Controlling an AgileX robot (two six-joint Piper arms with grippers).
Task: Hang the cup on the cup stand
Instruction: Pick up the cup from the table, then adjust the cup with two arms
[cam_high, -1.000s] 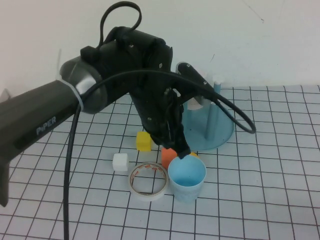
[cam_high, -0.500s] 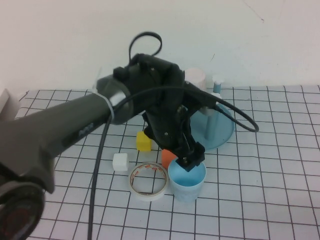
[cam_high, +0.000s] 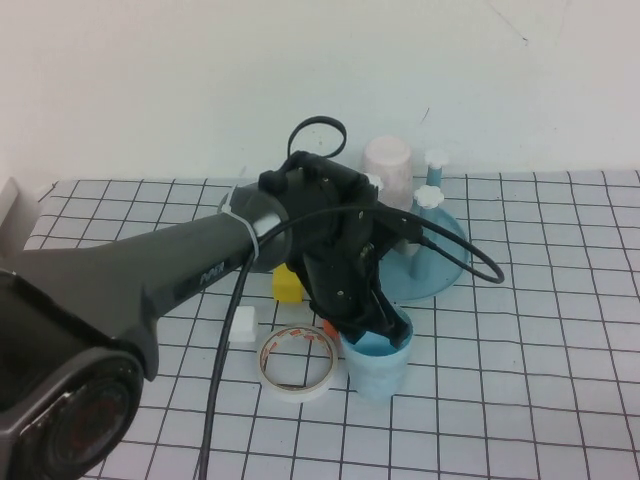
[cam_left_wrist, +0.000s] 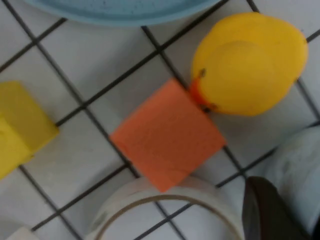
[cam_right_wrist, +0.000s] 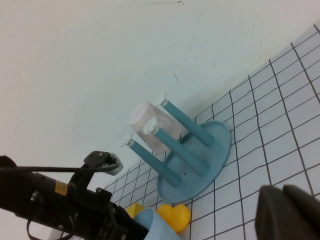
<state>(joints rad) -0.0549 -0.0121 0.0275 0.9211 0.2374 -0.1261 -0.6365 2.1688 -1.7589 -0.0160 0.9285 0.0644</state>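
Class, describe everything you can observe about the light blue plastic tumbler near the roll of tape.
The light blue plastic tumbler is matte, handleless and slightly tapered. It stands upright, mouth up, on the gridded table, in front of the teal cup stand and just right of the white tape roll. The left gripper reaches down into its mouth at the rim; whether it grips cannot be told. The right gripper is away from it.

The left hand (cam_high: 385, 328) sits at the near cup's (cam_high: 375, 362) rim. A tape roll (cam_high: 297, 360) lies just left of it, 3 cubes further left and behind. The cup stand (cam_high: 428, 258) is behind it, another cup (cam_high: 388, 170) beyond. The right hand (cam_right_wrist: 290, 212) is away from the group.
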